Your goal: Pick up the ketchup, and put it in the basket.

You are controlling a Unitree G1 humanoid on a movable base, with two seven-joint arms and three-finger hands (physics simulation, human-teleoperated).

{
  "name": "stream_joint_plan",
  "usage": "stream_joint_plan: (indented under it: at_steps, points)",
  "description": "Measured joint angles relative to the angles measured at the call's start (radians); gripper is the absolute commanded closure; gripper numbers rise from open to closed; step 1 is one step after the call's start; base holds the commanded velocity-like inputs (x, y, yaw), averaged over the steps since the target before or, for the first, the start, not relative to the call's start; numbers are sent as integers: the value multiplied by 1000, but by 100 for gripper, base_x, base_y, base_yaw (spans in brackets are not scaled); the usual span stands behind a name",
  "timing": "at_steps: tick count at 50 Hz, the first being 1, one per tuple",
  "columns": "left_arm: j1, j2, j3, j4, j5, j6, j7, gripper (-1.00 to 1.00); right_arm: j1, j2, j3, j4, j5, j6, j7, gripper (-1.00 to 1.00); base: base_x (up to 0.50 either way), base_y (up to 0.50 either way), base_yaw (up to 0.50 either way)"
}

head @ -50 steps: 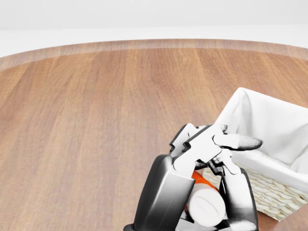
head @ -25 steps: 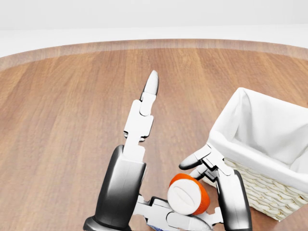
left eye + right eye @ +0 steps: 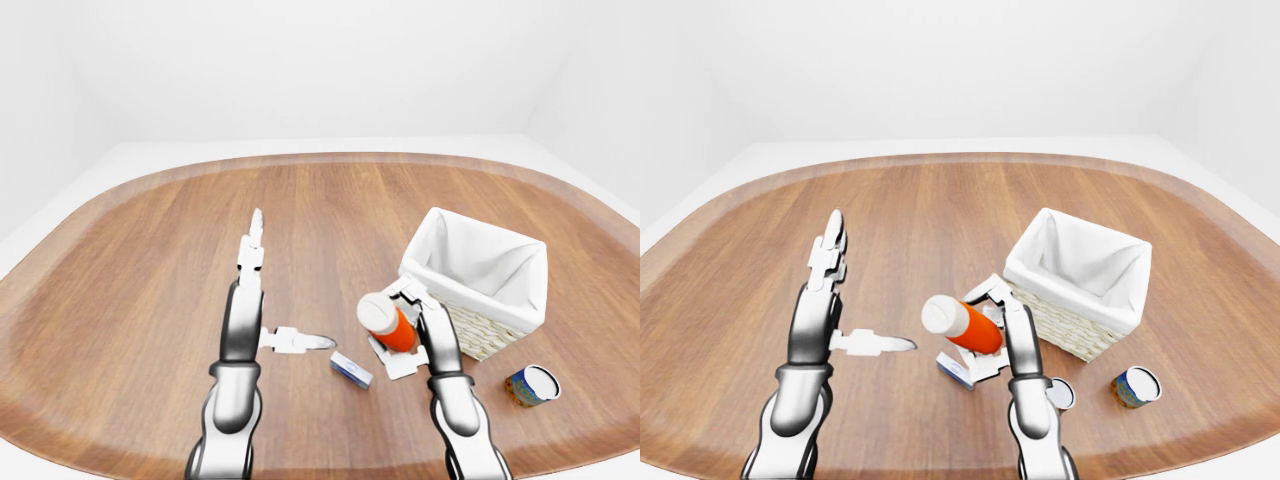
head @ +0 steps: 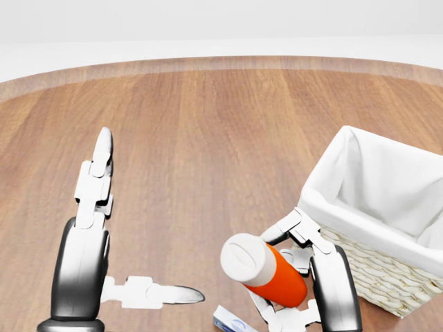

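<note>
The ketchup [image 4: 271, 275], an orange-red bottle with a white cap, is tilted with its cap up and to the left. My right hand [image 4: 277, 278] is shut on it, with fingers above and below the body, just left of the basket. The basket [image 4: 324, 206] is wicker with a white cloth lining and stands at the right; nothing shows inside it. My left hand [image 4: 149, 221] is open at the left, fingers pointing up and thumb [image 4: 163, 295] stretched right, apart from the bottle.
A small blue-and-white box [image 3: 351, 369] lies on the wooden table below the bottle. A blue and yellow can [image 3: 531, 385] stands in front of the basket, and a white-topped round thing [image 3: 1060, 393] sits by my right forearm. The table's curved edge [image 3: 90, 430] runs close at the bottom.
My left hand has let go of the bottle, opened and swung away to the left. The ketchup stays in my right hand and now sits higher, cap tipped left.
</note>
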Motion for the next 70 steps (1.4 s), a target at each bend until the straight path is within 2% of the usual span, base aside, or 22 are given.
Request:
stream_joint_plan:
  at_steps: [8,12,24,31,40,70]
  points:
    - [17,8,131,89,-62,-30,-12,-100,3,-1,2,-7,23,0,5,100,0,0,0]
    - [17,11,188,138,-91,-52,-19,-100,4,-1,3,-10,27,0,7,100,0,0,0]
    - [6,27,309,333,-140,-172,-25,-100,6,-2,10,-12,29,0,6,100,0,0,0]
    - [-10,33,347,405,-156,-174,-25,-100,5,-3,12,-13,29,0,5,100,0,0,0]
    - [-20,38,369,449,-166,-174,-24,-100,4,-2,15,-14,26,0,3,100,0,0,0]
    - [-19,38,382,461,-173,-174,-29,-100,2,-2,29,-36,24,0,-7,100,0,0,0]
